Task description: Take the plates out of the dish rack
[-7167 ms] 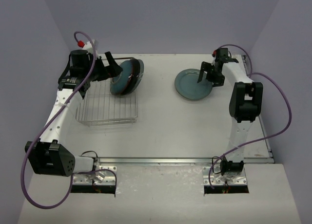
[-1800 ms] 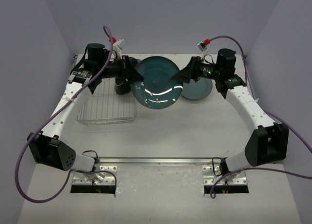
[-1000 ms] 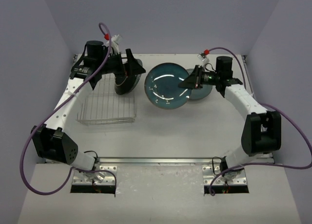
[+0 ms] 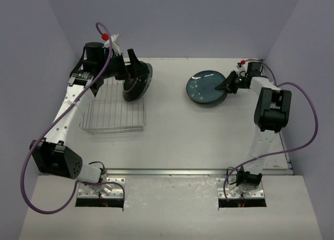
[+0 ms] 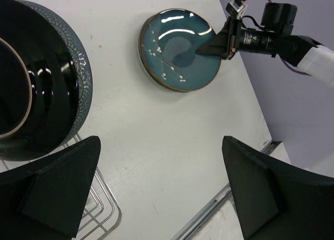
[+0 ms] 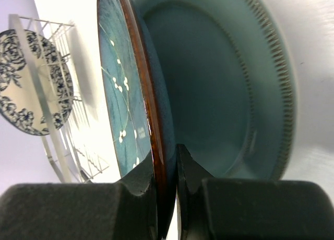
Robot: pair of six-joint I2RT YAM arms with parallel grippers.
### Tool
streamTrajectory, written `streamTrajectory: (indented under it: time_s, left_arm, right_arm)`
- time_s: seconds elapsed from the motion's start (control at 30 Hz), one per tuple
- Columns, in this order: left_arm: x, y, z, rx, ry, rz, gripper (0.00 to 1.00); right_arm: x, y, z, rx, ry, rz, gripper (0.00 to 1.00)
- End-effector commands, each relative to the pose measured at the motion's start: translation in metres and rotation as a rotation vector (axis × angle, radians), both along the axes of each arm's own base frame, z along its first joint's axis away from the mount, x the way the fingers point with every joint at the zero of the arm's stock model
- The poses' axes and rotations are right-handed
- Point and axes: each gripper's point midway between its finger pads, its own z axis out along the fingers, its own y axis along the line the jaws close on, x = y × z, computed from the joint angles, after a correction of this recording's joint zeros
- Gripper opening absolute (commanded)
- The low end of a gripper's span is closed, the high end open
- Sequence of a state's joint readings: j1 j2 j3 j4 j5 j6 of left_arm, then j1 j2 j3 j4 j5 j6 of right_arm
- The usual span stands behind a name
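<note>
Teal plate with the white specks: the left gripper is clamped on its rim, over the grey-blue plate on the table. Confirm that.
Wrong arm. The right gripper is the one clamped on the rim of the teal plate, as the right wrist view shows. The left gripper is open and holds nothing. The rest is correct: the plate is over the grey-blue plate on the table.

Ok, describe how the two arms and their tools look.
The left arm and right arm both have white links joined by chunky black joints. A purple cable loops alongside each and ends in a red plug near the wrist. The left tool and right tool are black, each with two wedge-shaped fingers. No markings are readable.
</note>
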State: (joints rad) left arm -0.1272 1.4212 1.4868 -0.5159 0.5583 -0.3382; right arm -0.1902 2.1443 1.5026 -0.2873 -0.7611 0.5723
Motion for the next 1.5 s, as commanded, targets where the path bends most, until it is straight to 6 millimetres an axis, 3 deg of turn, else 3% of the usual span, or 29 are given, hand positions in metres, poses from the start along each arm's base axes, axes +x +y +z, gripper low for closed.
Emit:
streamTrajectory:
  time_s: [0.0, 0.1, 0.2, 0.23, 0.27, 0.4, 0.47, 0.83, 1.1, 1.47]
  left_arm:
    - [-0.001, 0.001, 0.022, -0.006, -0.08, 0.0, 1.0]
    - [-0.001, 0.001, 0.02, -0.005, -0.078, 0.001, 1.0]
    - [-0.001, 0.001, 0.018, -0.004, -0.073, 0.002, 1.0]
    - [-0.001, 0.001, 0.018, -0.004, -0.074, 0.002, 1.0]
    - [-0.001, 0.001, 0.018, -0.004, -0.074, 0.002, 1.0]
    - [-0.001, 0.002, 0.016, -0.003, -0.071, 0.004, 1.0]
    - [-0.001, 0.002, 0.015, -0.003, -0.069, 0.007, 1.0]
    - [-0.001, 0.002, 0.013, -0.004, -0.067, 0.009, 1.0]
    - [-0.002, 0.004, 0.014, 0.003, -0.075, 0.017, 1.0]
    - [-0.001, 0.005, 0.013, 0.011, -0.075, 0.025, 1.0]
  right_arm:
    - [0.02, 0.005, 0.043, 0.03, -0.155, 0.069, 0.0]
    - [0.021, 0.003, 0.032, 0.015, -0.135, 0.071, 0.02]
    - [0.022, 0.001, 0.025, -0.005, -0.116, 0.072, 0.17]
    - [0.022, 0.0, 0.024, -0.013, -0.111, 0.071, 0.18]
    - [0.022, -0.001, 0.021, -0.023, -0.103, 0.07, 0.27]
    - [0.023, -0.009, 0.02, -0.089, -0.096, 0.062, 0.5]
    - [0.022, -0.012, 0.02, -0.124, -0.094, 0.062, 0.56]
    - [0.022, -0.022, 0.029, -0.453, -0.132, 0.089, 0.72]
    - [0.022, 0.007, 0.03, -0.754, -0.19, 0.188, 0.85]
    - [0.026, -0.005, 0.02, -0.968, -0.145, 0.194, 0.9]
